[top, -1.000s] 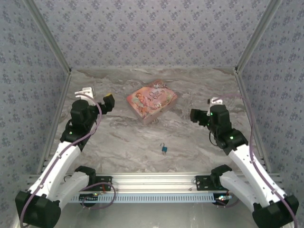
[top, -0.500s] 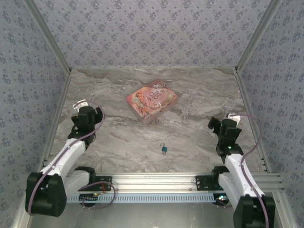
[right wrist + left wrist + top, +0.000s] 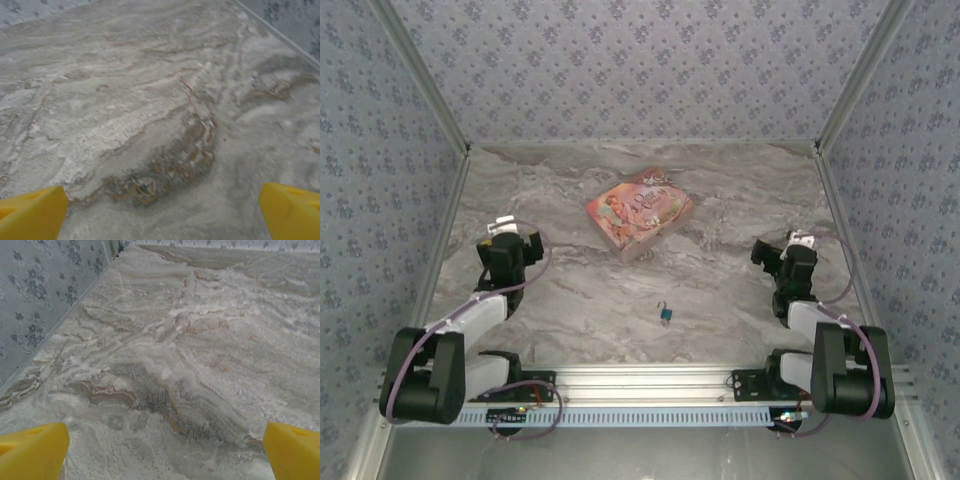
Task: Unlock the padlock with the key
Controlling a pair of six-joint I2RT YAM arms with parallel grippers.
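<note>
Padlock [image 3: 665, 314] lies on the marble table [image 3: 740, 190] near the front rail [image 3: 650, 378], well apart from the left gripper [image 3: 507, 248] and right gripper [image 3: 786, 256], both with jaws spread and empty; being tiny, it may skid away under a misjudged pinch.

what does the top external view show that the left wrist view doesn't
Top external adds: the blue padlock, the pink book and the right gripper. Left wrist adds: a close look at the left gripper, yellow fingertips spread wide with nothing between. Both share: the marble tabletop and the patterned wall.
</note>
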